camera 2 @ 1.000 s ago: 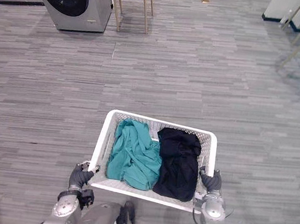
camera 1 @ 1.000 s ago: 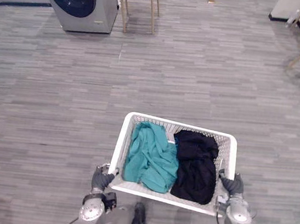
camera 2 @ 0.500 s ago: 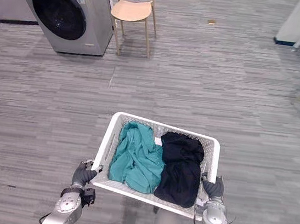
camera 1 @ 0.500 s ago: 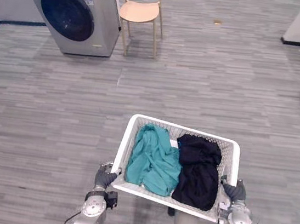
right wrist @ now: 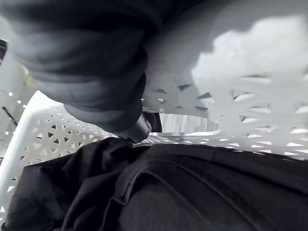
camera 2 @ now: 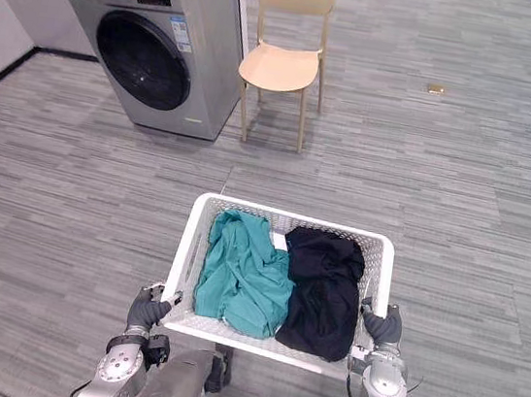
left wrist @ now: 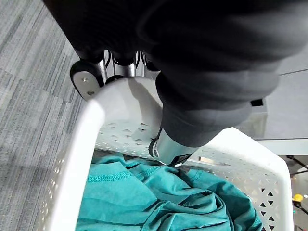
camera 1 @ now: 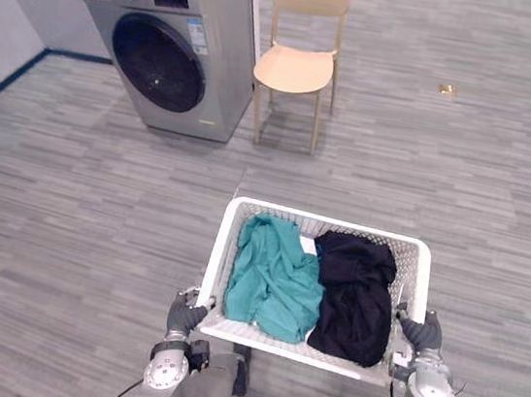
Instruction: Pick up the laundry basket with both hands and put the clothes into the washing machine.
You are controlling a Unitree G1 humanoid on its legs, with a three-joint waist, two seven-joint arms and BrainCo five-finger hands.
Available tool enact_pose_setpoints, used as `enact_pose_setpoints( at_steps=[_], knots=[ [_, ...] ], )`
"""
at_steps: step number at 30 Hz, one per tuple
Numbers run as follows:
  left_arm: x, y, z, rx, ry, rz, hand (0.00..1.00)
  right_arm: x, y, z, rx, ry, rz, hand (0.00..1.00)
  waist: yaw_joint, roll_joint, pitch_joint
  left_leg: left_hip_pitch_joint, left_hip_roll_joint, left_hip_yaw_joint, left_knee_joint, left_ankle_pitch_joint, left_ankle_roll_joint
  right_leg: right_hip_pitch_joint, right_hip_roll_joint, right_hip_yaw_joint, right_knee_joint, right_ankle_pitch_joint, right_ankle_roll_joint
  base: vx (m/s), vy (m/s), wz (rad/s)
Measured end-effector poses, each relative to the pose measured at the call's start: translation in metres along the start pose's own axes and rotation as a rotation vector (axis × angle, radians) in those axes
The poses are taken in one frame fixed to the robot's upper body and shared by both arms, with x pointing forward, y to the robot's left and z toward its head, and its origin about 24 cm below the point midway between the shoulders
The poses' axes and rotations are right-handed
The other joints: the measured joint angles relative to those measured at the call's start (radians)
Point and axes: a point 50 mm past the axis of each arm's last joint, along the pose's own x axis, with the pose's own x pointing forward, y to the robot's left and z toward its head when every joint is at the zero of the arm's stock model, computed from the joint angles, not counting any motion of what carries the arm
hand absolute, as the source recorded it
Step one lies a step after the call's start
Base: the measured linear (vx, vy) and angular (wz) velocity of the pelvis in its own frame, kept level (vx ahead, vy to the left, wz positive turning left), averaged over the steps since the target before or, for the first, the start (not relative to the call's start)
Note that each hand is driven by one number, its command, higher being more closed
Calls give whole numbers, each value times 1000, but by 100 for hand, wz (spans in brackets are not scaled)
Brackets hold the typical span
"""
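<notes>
A white perforated laundry basket [camera 1: 227,235] is held off the floor in front of me. Inside lie a teal garment [camera 1: 272,280] on the left and a black garment [camera 1: 356,294] on the right. My left hand [camera 1: 183,316] is shut on the basket's left rim, with its thumb [left wrist: 173,139] curled inside over the teal cloth [left wrist: 144,202]. On the right rim my right hand [camera 1: 420,332] is shut, above the black cloth [right wrist: 159,192]. A grey washing machine [camera 1: 173,44] with a dark round door, shut, stands ahead to the left.
A light wooden chair [camera 1: 301,52] stands just right of the washing machine. Grey plank floor stretches between me and the machine. A small brown scrap [camera 1: 446,88] lies on the floor at the far right.
The camera has swung and moved closer: the washing machine and chair now sit lower and larger in view. The basket stays in both hands, clothes unchanged.
</notes>
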Motion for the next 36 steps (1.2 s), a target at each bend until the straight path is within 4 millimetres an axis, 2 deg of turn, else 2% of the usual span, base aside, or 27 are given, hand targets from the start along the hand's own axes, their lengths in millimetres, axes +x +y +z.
enact_pose_setpoints(
  at_steps=[1, 2, 3, 4, 7, 9, 11, 12, 13, 14, 15, 16, 17, 18, 19, 21, 23, 25, 26, 27, 29, 30, 31, 32, 33, 35, 36],
  knots=[
    [1, 3, 0, 14, -1, 2, 100, 0, 2, 0, 7, 3, 1, 100, -10, -10, 5, 36, -15, -3, -6, -23, 3, -44, -14, 7, 123, 28, -8, 683, 194, 9],
    [2, 7, -2, 36, 11, 6, 100, 0, 6, -4, 0, 18, 14, 100, -25, -13, 8, 127, -29, -7, -40, -55, 14, -114, -22, -11, 290, -3, -72, 534, 110, 3],
    [2, 9, -4, 44, 18, 9, 100, 0, 8, -6, -5, 26, 21, 100, -31, -6, 9, 182, -30, -11, -75, -64, 12, -140, -15, -30, 325, -30, -119, 646, 114, -10],
    [1, 10, -5, 55, 25, 10, 100, -1, 9, -9, -15, 37, 29, 100, -35, 16, 7, 291, -29, -27, -164, -64, 12, -188, 4, -92, 307, -72, -178, 777, 115, -16],
    [8, 10, 5, 74, -16, -4, 100, -1, 10, -5, -7, 18, 29, 100, -66, 39, 5, 447, -20, -52, -309, -64, 11, -347, 75, -217, 3, -137, -216, 671, 27, 16],
    [12, 6, 9, 94, -32, -26, 100, 0, 6, -4, -2, 16, 12, 100, -97, 43, 9, 510, -13, -55, -342, -74, -7, -415, 108, -217, -304, -51, -202, 619, -54, 53],
    [12, 5, 9, 115, -37, -35, 100, 0, 5, -5, -2, 18, 7, 100, -112, 15, 8, 634, -26, -69, -382, -121, -102, -431, 134, -180, -632, 130, -187, 680, -104, 39],
    [12, 5, 6, 118, -24, -35, 100, 0, 4, -5, -6, 19, 5, 100, -112, 18, 7, 667, -20, -81, -381, -137, -129, -432, 144, -155, -599, 223, -232, 759, -133, 18],
    [11, 1, -2, 108, 9, -38, 100, -1, 1, -7, -14, 24, -1, 100, -116, 48, -14, 692, 12, -92, -358, -142, -136, -449, 160, -135, -514, 301, -276, 796, -164, 7],
    [11, -2, -3, 98, 12, -40, 100, 0, -1, -7, -15, 25, -5, 100, -113, 76, -23, 671, 43, -105, -292, -137, -142, -470, 174, -147, -433, 252, -291, 929, -232, 13],
    [13, -2, 0, 106, -1, -43, 100, -1, -2, -8, -10, 29, -11, 100, -116, 97, -24, 589, 86, -120, -89, -94, -196, -473, 183, -180, -342, 160, -305, 724, -217, 16],
    [13, -3, 0, 106, -1, -43, 100, -1, -2, -8, -10, 31, -10, 100, -115, 100, -25, 570, 95, -122, -40, -75, -203, -467, 186, -184, -334, 146, -311, 685, -219, 12],
    [12, -2, -2, 99, 8, -38, 100, -2, -1, -10, -12, 37, -3, 100, -108, 110, -18, 481, 138, -132, 186, 83, -214, -407, 210, -191, -327, 91, -321, 674, -179, -8],
    [7, -1, -9, 90, 32, -30, 100, -4, 0, -11, 0, 44, -2, 100, -90, 118, -9, 376, 211, -127, 501, 159, -219, -298, 241, -195, -369, 49, -324, 664, -161, -13],
    [7, -1, -9, 88, 34, -30, 100, -4, 0, -11, 2, 46, -4, 100, -86, 119, -7, 351, 224, -123, 551, 154, -213, -275, 247, -194, -378, 42, -328, 622, -131, -18],
    [5, 0, -10, 73, 29, -28, 100, -6, -2, -5, 10, 17, -7, 100, -64, 98, 10, 185, 281, -61, 750, 76, -111, -104, 263, -182, -460, -21, -333, 622, -93, -8],
    [4, -1, -9, 58, 18, -30, 100, -6, -4, 0, 5, -4, -9, 100, -52, 94, 10, 91, 274, -6, 649, 7, -89, -16, 257, -165, -534, -33, -321, 465, 19, -10],
    [4, -2, -5, 52, 1, -39, 100, -5, -6, 3, 4, -18, -14, 100, -41, 94, 11, 16, 220, 5, 405, -27, -86, 46, 232, -157, -576, -54, -296, 501, 88, -9],
    [4, -3, -5, 49, 1, -42, 100, -4, -7, 2, 4, -16, -18, 100, -33, 92, 12, -1, 170, -9, 187, -18, -99, 85, 210, -151, -594, -72, -274, 519, 145, -5],
    [3, -3, -7, 44, 10, -44, 100, -4, -8, 1, -2, -13, -19, 100, -31, 92, 13, 12, 117, -46, -67, 29, -160, 121, 194, -151, -623, -85, -249, 616, 179, -7],
    [-1, -4, -9, 35, 20, -41, 100, -3, -11, -1, -18, -4, -20, 100, -27, 109, 4, 25, 96, -90, -287, 130, -197, 187, 203, -136, -663, -116, -202, 484, 189, -18],
    [-2, -3, -11, 38, 26, -40, 100, -3, -10, -4, -15, 8, -19, 100, -26, 99, 1, 27, 85, -91, -267, 180, -160, 201, 191, -129, -662, -132, -189, 588, 253, -29],
    [-2, 2, -11, 54, 30, -34, 100, -5, -6, -7, -6, 23, -11, 100, -25, 68, -14, 22, 46, -91, -222, 205, -89, 222, 148, -121, -650, -162, -152, 643, 220, -22],
    [0, 2, -10, 62, 32, -35, 100, -5, -5, -8, -5, 26, -11, 100, -29, 33, -16, 13, 13, -69, -165, 149, -40, 203, 103, -103, -583, -174, -128, 646, 204, -16],
    [1, 0, -9, 62, 32, -40, 100, -5, -7, -8, -6, 27, -16, 100, -29, 31, -14, 11, 6, -59, -140, 122, -27, 171, 87, -87, -506, -174, -127, 629, 214, -23],
    [2, 4, -10, 82, 38, -40, 100, -3, -2, -13, -4, 53, -10, 100, -32, -2, 3, 112, -39, -19, -145, 39, 1, -34, 4, 4, 18, -88, -35, 629, 284, -27],
    [2, 6, -12, 91, 52, -38, 100, -4, -1, -16, -9, 64, -5, 100, -36, -4, 4, 152, -50, -19, -159, 30, 10, -65, -12, -2, 119, -87, -40, 552, 231, -4]
  ],
)
